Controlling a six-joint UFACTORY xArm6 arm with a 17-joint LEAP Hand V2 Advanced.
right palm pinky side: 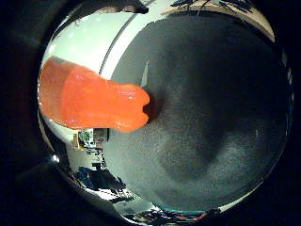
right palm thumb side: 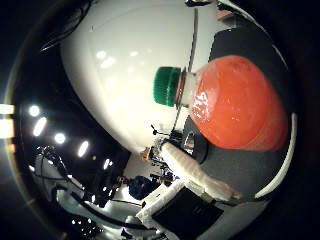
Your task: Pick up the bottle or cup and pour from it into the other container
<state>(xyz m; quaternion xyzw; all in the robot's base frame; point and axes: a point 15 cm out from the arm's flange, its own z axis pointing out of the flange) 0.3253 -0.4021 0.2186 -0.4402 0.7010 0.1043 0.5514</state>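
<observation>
A clear bottle (right palm thumb side: 240, 100) of orange-red liquid with a green cap (right palm thumb side: 168, 84) fills much of the right thumb side palm view, close to the palm. A long whitish thing lies beyond the bottle, apart from it. In the right little finger side palm view the bottle's orange body (right palm pinky side: 94, 96) reaches in from the edge over a dark grey mat (right palm pinky side: 212, 113).
A white upright panel (right palm thumb side: 130, 70) lies behind the bottle's cap, and it borders the grey mat in the little finger side view (right palm pinky side: 89, 38). Ceiling lights (right palm thumb side: 30, 118) and cluttered room equipment (right palm thumb side: 140, 185) show beyond the panel's edge.
</observation>
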